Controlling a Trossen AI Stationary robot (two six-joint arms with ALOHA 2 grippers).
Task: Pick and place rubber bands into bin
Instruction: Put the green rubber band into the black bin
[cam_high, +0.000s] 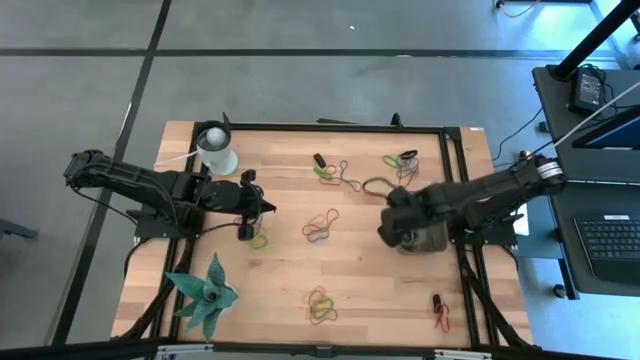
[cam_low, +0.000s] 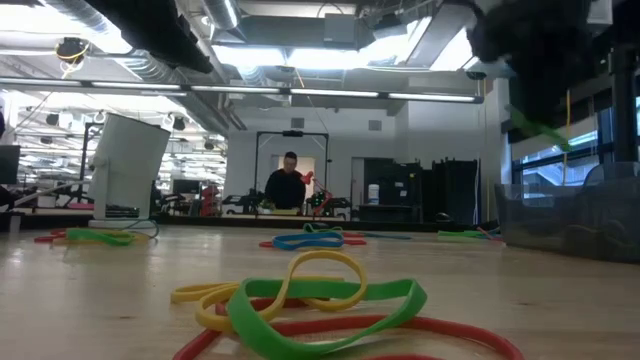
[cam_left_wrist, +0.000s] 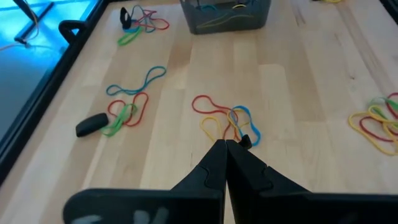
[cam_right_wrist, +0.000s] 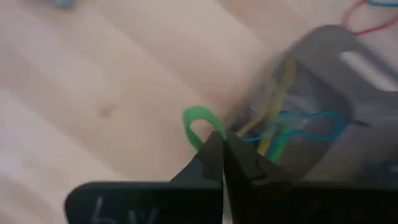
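The step in hand looks like the carry: the right gripper (cam_right_wrist: 222, 144) is clenched on a green rubber band (cam_right_wrist: 194, 124), whose thin loop sticks out past the fingertips, and it hangs at the rim of the bin (cam_right_wrist: 323, 74). In the high view that gripper (cam_high: 392, 232) sits at about 3 o'clock on the table, over the bin's 9 o'clock edge. The next move probably calls for shifting a little farther over the bin's interior, then letting the jaws part so the band falls inside.

The bin (cam_high: 428, 240) is a dark grey tray with low walls and rounded corners; blue, yellow and green loops already lie in it. Loose rubber bands remain scattered in small tangles: one near the table's centre (cam_high: 320, 226), another toward 6 o'clock (cam_high: 320, 305). They are thin, limp, glossy loops on pale, smooth wood planks.

The left gripper (cam_left_wrist: 225, 149) waits at 9 o'clock, fingers pressed together on nothing.
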